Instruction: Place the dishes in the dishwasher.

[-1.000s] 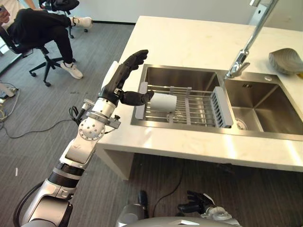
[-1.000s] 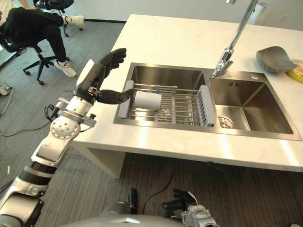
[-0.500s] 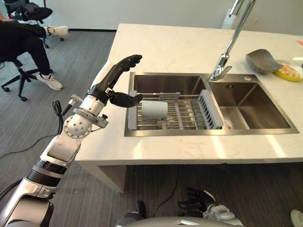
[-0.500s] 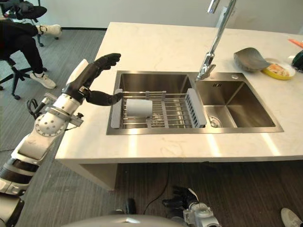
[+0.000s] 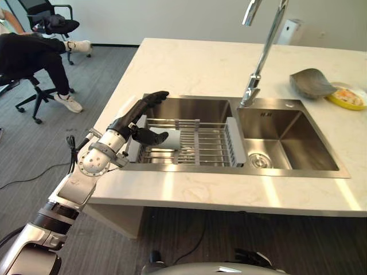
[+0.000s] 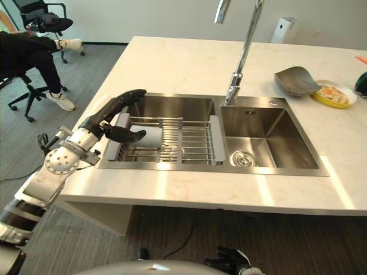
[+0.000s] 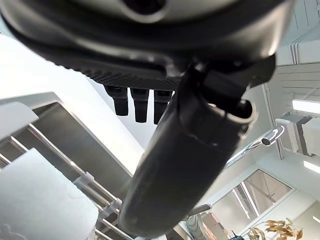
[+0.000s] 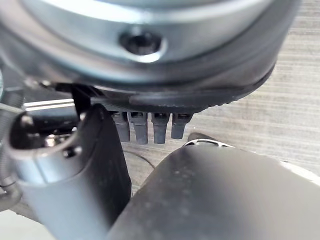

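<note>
— Cup (image 5: 166,138), white, lies on its side at the left end of the wire rack (image 5: 198,146) in the left sink basin (image 5: 200,109). The left hand (image 5: 136,118) hides part of it.

— And the hand?

— Fingers straight and spread over the rack's left end, thumb reaching toward the cup, gripping nothing. A second ago it was higher. The right hand (image 8: 150,125) hangs with relaxed fingers above the floor.

— Anything else?

— A grey bowl (image 6: 295,81) by the faucet (image 6: 241,51).
</note>
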